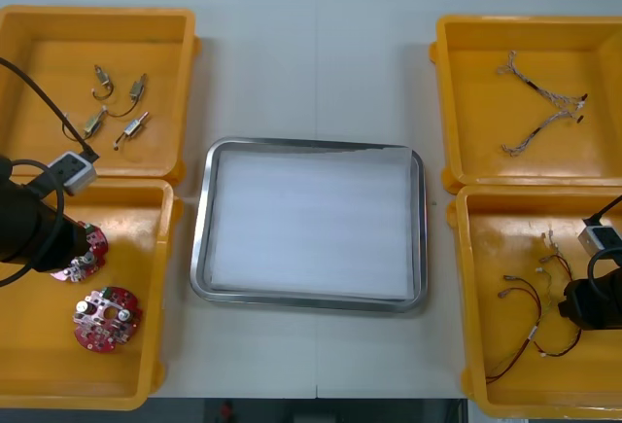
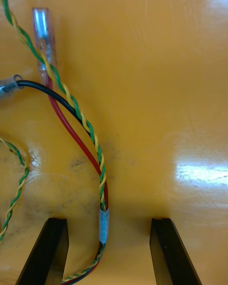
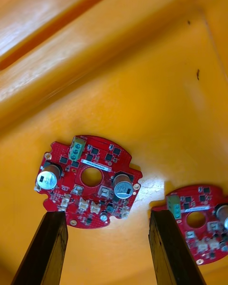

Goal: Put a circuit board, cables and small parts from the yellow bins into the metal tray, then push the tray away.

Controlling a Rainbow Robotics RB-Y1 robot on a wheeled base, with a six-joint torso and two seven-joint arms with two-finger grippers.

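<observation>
Left gripper (image 3: 107, 240): down in the near left bin (image 1: 39, 384), my fingers spread wide, gripping nothing. One round red circuit board (image 3: 88, 180) lies flat on the bin floor, its edge right at my fingertips. A second board (image 3: 199, 221) sits beside it, apart.

Right gripper (image 2: 108, 251): low in the near right bin (image 1: 486, 248), fingers wide too, straddling a taped cable bundle (image 2: 103, 223) on the floor, not clamped.

Tray (image 1: 199, 248): mid-table between the bins, white inside.
</observation>
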